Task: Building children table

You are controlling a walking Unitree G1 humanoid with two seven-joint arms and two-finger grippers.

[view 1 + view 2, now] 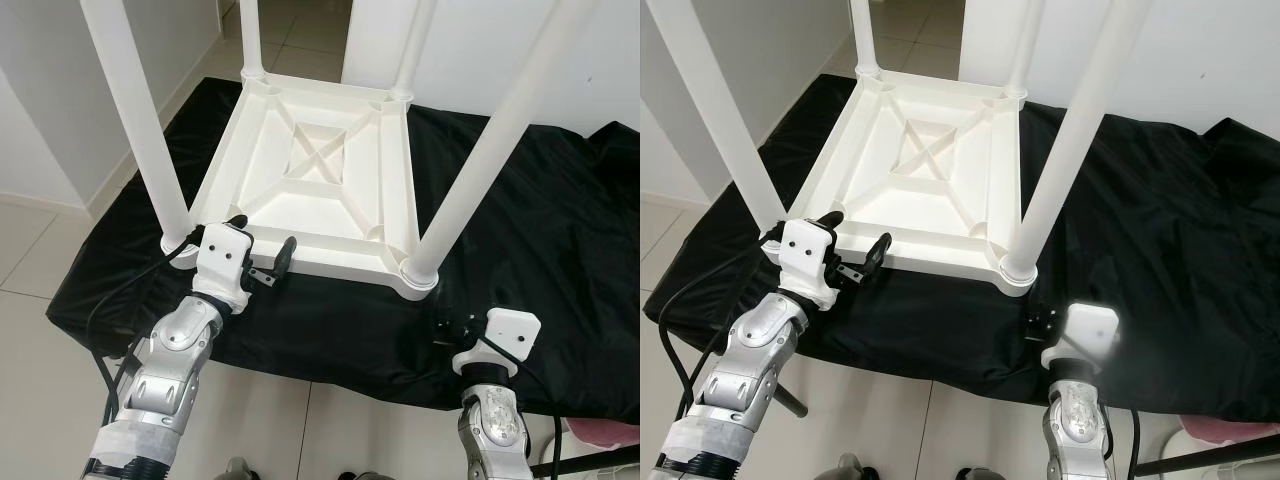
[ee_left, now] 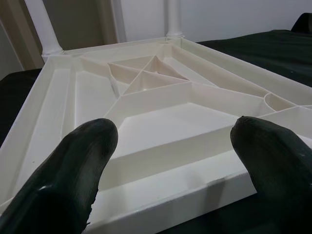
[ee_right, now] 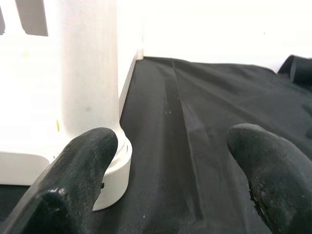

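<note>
Both hands sit lowest in my head views, at the near edge of the black cloth (image 1: 520, 200). Left hand (image 1: 262, 245) has its fingers spread apart, hovering at the near rim of the upturned children's table (image 1: 310, 170), holding nothing; the left wrist view looks between the two black fingers (image 2: 73, 165) straight across the ribbed underside. Right hand (image 3: 170, 170) is likewise spread and empty, low over the cloth just beside the near right leg (image 1: 475, 160); its wrist view shows that leg's socket collar (image 3: 114, 165) close by one finger.

Children's table lies top-down on the cloth-covered surface, underside up.

Progress, as I judge it: all four legs stand in their corner sockets: near left leg (image 1: 135, 110), near right, and two far ones (image 1: 250, 35) by the wall. Assembly looks nearly done. I cannot tell whether each leg is fully seated or tightened.

Left to do, probably: check the legs, then turn the piece over onto its feet.
</note>
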